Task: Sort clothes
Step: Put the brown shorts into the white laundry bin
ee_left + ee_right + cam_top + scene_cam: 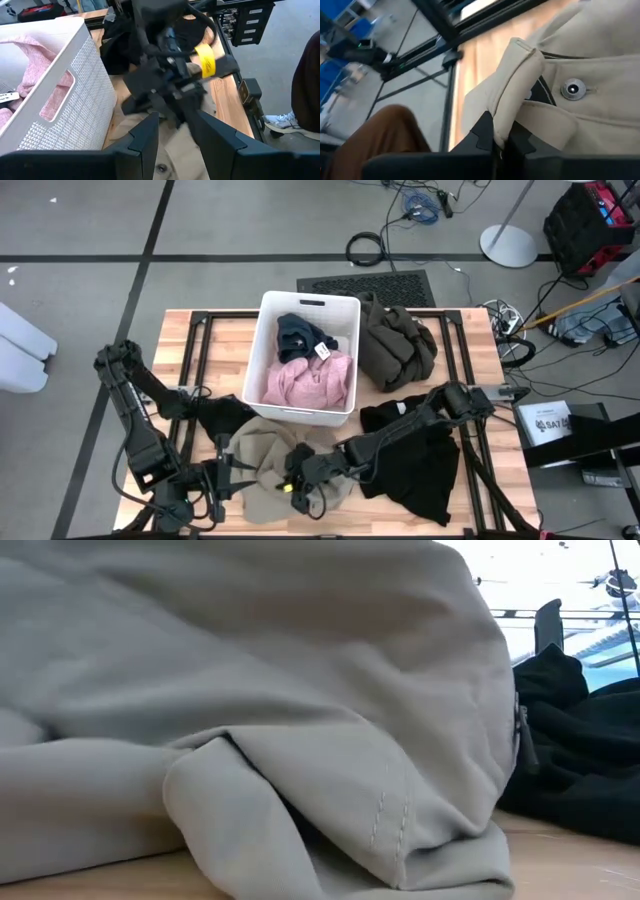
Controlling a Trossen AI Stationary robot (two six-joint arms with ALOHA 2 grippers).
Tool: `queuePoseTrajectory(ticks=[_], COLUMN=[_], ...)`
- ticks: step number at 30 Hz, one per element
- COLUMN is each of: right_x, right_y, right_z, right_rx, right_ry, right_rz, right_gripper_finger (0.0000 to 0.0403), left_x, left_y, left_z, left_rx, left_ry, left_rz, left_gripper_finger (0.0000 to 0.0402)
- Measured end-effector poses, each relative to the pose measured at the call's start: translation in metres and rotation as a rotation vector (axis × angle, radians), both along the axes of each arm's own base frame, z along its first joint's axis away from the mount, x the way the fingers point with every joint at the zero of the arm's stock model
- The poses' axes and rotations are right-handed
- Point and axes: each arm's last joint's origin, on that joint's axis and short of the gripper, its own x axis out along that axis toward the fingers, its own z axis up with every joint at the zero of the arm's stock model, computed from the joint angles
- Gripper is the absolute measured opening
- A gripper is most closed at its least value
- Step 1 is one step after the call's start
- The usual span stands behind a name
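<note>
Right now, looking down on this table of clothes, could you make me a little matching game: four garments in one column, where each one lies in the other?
Things:
1. pink garment
2. olive-brown garment
3. tan garment
4. dark teal garment

Places:
A. on the table, beside the white bin, on the right arm's side
B. in the bin's front half
C. at the table's front, pinched by the right gripper
D. in the bin's back half

Pairs: 1-B, 2-A, 3-C, 4-D
</note>
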Motion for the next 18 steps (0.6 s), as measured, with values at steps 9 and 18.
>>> queuePoseTrajectory(ticks=[9, 18], right_x=[0.016, 0.007], right_y=[0.017, 0.025], right_z=[0.006, -0.004], right_rx=[0.001, -0.254], right_ry=[-0.061, -0.038], right_rz=[0.217, 0.241], right_gripper_finger=[0.0161, 0.0254], left_x=[0.000, 0.000], left_y=[0.000, 0.000], left_z=[0.000, 0.000], left_rx=[-0.003, -0.001], left_ry=[0.001, 0.002], left_rz=[0.002, 0.002], left_gripper_finger=[0.0136, 0.0136])
